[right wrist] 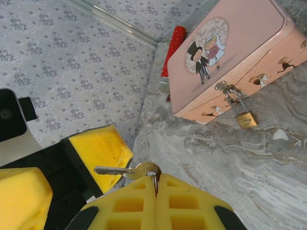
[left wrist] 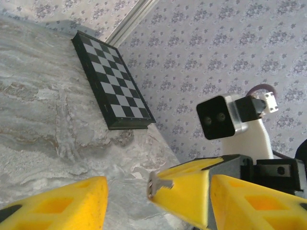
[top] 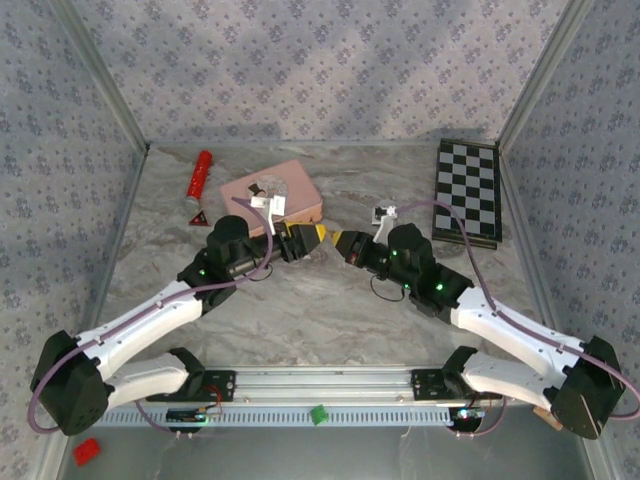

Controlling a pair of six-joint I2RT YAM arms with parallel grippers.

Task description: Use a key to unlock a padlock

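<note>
One key [right wrist: 125, 170] pinched in right end effector [right wrist: 156, 186], padlock [right wrist: 246, 119] on pink tin [right wrist: 230, 43]

- The padlock [right wrist: 246, 119], right of frame: polished brass-coloured metal body is noted; shackle [right wrist: 236, 101] silvery.
- The key [right wrist: 125, 170]: bright silvery metal is observed.
- The pink tin [right wrist: 225, 52]: a smooth, satin painted finish is recorded.
- The table [right wrist: 230, 167]: marble-patterned, matt.
</note>
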